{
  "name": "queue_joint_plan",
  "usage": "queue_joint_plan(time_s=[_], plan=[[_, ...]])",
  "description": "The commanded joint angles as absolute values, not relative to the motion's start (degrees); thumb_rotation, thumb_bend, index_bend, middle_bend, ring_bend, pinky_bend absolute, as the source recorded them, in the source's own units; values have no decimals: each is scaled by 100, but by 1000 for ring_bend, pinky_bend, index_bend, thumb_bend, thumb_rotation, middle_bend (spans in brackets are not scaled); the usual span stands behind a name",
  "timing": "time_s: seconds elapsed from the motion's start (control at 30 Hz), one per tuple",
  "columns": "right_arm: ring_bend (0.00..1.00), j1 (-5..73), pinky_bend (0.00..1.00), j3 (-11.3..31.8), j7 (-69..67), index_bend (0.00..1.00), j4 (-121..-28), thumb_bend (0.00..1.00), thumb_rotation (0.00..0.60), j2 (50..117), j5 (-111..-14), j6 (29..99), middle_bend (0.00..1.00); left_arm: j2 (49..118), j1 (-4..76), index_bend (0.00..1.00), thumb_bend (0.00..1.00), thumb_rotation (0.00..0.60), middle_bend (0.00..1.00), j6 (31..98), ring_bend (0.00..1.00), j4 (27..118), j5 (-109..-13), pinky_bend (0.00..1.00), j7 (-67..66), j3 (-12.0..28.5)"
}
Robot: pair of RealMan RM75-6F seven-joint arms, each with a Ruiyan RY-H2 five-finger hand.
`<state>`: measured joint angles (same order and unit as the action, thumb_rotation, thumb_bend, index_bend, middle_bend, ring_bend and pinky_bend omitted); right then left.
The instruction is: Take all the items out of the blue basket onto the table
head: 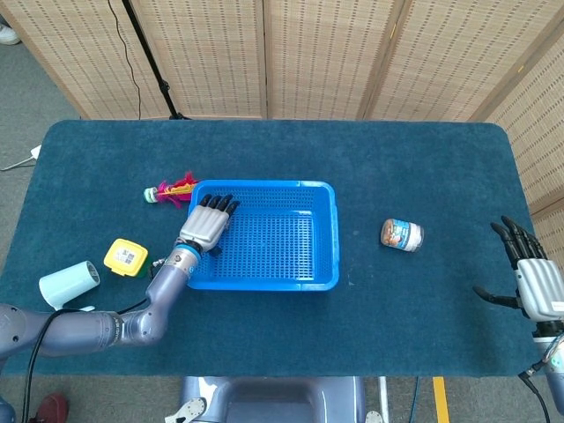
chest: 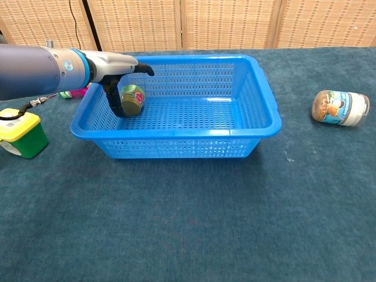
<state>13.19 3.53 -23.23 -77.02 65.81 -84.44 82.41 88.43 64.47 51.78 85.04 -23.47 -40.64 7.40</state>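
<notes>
Blue-green cloth covers the table (head: 370, 159). Inside the blue basket (chest: 258, 94), the left hand (head: 207, 225) curls beside the small can (chest: 132, 99) (grasp unclear). Well apart, the right hand (head: 533, 278) hovers, fingers spread, holding nothing.

The left hand (chest: 120, 70) reaches into the blue basket (chest: 176, 138), thumb beside a small green can (chest: 133, 99). A jar (chest: 340, 108) lies right, a yellow box (chest: 20, 133) left.

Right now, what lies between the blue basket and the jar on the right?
Only bare table cloth between basket and jar; both views show it.
</notes>
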Motion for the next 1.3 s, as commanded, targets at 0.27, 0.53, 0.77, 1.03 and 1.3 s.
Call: queue_joint_plan(time_s=[0.27, 0.53, 0.77, 1.03, 1.3], plan=[[0, 1295, 99, 443, -2336, 56, -7638, 0, 600, 6619, -8407, 8199, 20, 9316, 6643, 0, 231, 600, 0, 5076, 0, 7847, -1955, 125, -4288, 775], [0, 1279, 100, 503, -2324, 51, -7610, 0, 600, 6640, -8386, 8148, 24, 9637, 6734, 55, 258, 600, 0, 5014, 41, 7415, -1860, 271, -4366, 838], [0, 1287, 101, 549, -2330, 47, -7586, 0, 600, 6665, -8399, 8108, 31, 9814, 6716, 217, 343, 600, 125, 5052, 203, 7228, -1952, 441, -4369, 858], [0, 1265, 101, 590, -2353, 44, -7573, 0, 600, 6662, -8394, 8099, 35, 9988, 6584, 489, 558, 600, 322, 5346, 378, 7104, -2379, 572, -4226, 920], [0, 1246, 101, 617, -2326, 43, -7602, 0, 600, 6654, -8387, 8072, 35, 9775, 6409, 500, 572, 600, 334, 5584, 397, 7466, -2900, 572, -3938, 1125]])
